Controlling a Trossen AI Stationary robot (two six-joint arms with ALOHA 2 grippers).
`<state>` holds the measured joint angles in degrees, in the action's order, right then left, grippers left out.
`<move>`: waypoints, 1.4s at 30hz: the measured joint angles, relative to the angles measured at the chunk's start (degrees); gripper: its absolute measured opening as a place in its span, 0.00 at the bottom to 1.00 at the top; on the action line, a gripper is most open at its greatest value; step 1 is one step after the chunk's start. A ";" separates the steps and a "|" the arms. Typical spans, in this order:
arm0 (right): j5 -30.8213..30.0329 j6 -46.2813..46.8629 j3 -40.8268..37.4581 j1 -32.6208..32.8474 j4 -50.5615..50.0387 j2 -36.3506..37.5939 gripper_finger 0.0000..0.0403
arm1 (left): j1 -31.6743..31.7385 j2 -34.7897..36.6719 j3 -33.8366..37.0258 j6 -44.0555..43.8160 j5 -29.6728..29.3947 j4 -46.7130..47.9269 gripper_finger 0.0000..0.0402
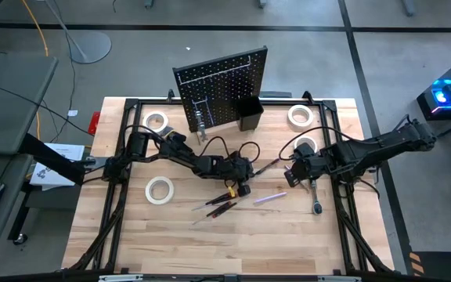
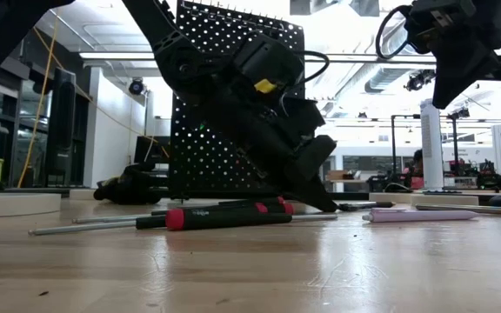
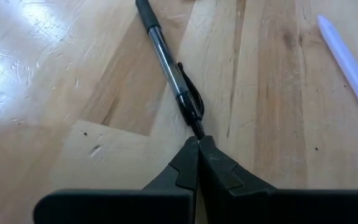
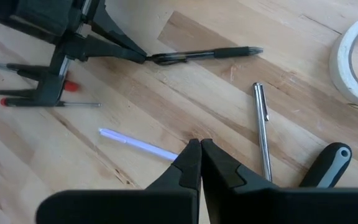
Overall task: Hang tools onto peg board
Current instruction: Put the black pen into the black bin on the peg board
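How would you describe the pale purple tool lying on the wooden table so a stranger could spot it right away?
Start at the upright black peg board at the table's far edge, then come toward the near side, between the two dark arms. The pale purple slim tool lies alone on the bare wood, just right of the red-and-black-handled screwdrivers. It is the only lilac item; its neighbours are dark, red or silver.

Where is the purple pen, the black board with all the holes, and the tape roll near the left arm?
Purple pen (image 1: 271, 200), high view, middle of its barrel.
Peg board (image 1: 221, 86), high view, centre of the holed panel.
Tape roll (image 1: 160, 189), high view, on its white ring.
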<state>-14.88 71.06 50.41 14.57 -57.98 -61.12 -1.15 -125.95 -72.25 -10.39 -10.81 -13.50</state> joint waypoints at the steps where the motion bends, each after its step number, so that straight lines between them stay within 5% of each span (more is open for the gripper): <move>1: -0.35 0.84 0.00 -0.47 -0.02 -0.17 0.00 | 0.07 0.00 0.00 0.00 -0.02 0.04 0.00; 15: 1.45 -4.06 0.00 -6.71 0.02 -2.84 0.00 | 0.14 2.45 0.11 1.78 -0.88 -3.55 0.00; 42: 1.40 -4.24 0.00 -6.73 -0.11 -2.89 0.00 | 0.77 1.66 -0.02 3.04 -1.29 -9.83 0.00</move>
<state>-13.48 66.82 50.41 7.84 -58.09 -64.01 -0.38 -124.29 -72.27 -7.35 -12.09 -23.33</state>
